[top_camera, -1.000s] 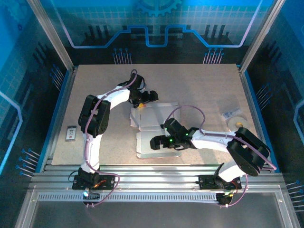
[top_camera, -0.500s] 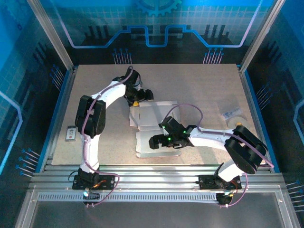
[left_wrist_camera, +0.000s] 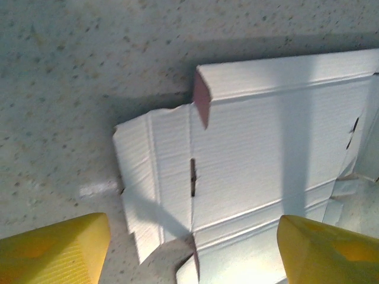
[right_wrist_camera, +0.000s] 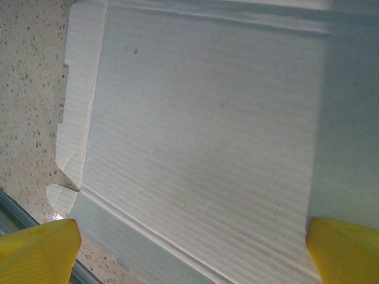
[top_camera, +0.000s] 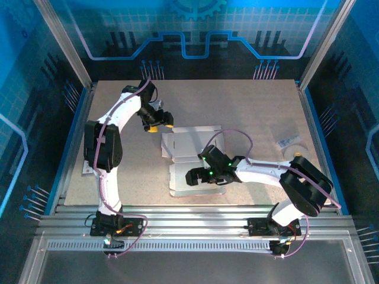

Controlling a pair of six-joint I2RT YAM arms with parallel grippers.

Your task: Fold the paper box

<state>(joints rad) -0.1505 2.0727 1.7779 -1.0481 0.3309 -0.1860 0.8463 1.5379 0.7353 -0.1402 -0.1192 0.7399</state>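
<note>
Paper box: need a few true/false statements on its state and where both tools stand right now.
1. The paper box lies unfolded on the table, pale face up. True.
2. The left tool is shut on a flap of the box. False: its fingers are apart with nothing between them, and it sits off the box's far left corner.
3. The right tool is over the box's near panel, fingers apart. True.
4. The white tape roll rests on the box. False: it lies on the table far to the right, apart from the box.
5. A small corner flap stands up, showing pink. True.
</note>
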